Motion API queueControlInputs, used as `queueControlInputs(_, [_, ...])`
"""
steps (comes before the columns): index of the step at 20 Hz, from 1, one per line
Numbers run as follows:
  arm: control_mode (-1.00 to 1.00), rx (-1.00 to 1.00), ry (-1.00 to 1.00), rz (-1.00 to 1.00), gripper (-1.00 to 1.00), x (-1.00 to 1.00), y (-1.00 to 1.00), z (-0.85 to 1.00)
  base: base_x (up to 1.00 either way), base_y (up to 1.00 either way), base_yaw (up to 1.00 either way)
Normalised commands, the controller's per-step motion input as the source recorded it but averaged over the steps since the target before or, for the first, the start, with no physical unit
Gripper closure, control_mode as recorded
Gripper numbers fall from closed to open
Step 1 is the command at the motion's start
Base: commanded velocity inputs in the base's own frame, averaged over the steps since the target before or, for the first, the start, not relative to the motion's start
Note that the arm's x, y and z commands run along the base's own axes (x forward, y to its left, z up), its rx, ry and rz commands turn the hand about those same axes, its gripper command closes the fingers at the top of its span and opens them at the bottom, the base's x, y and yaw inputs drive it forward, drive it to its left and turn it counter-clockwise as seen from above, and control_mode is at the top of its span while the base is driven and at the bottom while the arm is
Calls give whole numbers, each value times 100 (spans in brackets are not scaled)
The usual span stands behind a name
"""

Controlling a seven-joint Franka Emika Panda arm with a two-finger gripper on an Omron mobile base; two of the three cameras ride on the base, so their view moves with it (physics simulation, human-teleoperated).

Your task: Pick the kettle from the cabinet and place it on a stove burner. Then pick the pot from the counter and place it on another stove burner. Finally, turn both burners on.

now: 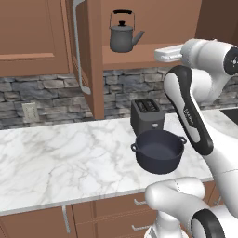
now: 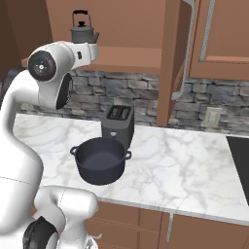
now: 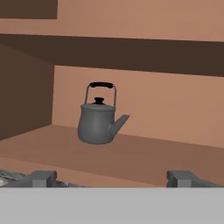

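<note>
The small grey kettle (image 1: 123,35) (image 2: 82,30) (image 3: 98,120) stands upright on the bare shelf of the open brown cabinet (image 1: 139,58) (image 3: 131,153), spout to the right in the hand view. My gripper (image 3: 113,178) is open, its fingertips (image 3: 43,177) wide apart, short of the shelf edge and level with it. The kettle is straight ahead, some way off. From the base views the white hand (image 1: 165,53) (image 2: 91,50) hovers just in front of the shelf. The wide dark pot (image 1: 159,151) (image 2: 101,159) sits on the marble counter (image 1: 56,162) (image 2: 185,165).
A black toaster (image 1: 148,116) (image 2: 117,124) stands behind the pot. The cabinet door (image 1: 82,51) (image 2: 182,53) hangs open with its long bar handle. A strip of black cooktop (image 2: 241,160) (image 1: 231,114) lies at the counter's end. A stone backsplash (image 1: 42,95) runs behind.
</note>
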Motion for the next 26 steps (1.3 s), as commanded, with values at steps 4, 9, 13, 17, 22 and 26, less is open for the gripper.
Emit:
queueControlInputs(4, [-100, 0, 0, 0, -100, 4, 0, 3, 0, 0, 0])
queueControlInputs(9, [-100, -3, 0, 0, -100, 15, 13, 10, 0, 0, 0])
queueControlInputs(13, [-100, -3, 0, 2, -100, 22, 7, 12, 0, 0, 0])
queueControlInputs(17, [-100, 0, -3, 5, -100, 23, 0, 6, 0, 0, 0])
queueControlInputs(22, [-100, 0, -2, 3, -100, 28, 0, 3, 0, 0, 0])
queueControlInputs(26, [-100, 0, -1, 2, -100, 32, 0, 2, 0, 0, 0])
